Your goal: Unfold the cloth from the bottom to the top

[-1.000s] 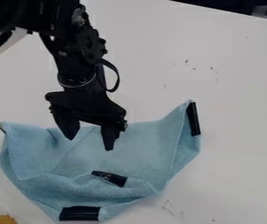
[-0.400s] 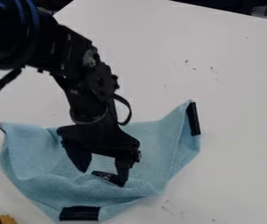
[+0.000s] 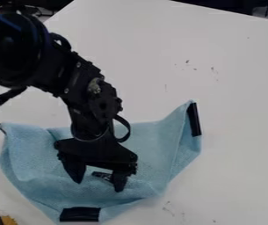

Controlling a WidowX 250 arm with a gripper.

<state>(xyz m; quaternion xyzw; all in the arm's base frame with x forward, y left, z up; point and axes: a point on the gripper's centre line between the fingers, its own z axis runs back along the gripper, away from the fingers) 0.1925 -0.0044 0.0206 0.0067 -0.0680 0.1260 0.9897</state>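
One blue cloth lies on the table, its middle partly hidden under the claw. The claw is wide open; I cannot tell if it touches the cloth. Three black strips are visible on the cloth, the middle one partly covered. One brownish thing is cut off at lower left.

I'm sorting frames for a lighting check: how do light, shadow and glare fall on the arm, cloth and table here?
Camera view: the table looks pale and fairly evenly lit, with no hard-edged shadow; camera view: the arm and tool are so dark that much detail sinks into black; camera view: soft shading shapes the cloth, without strong glare.
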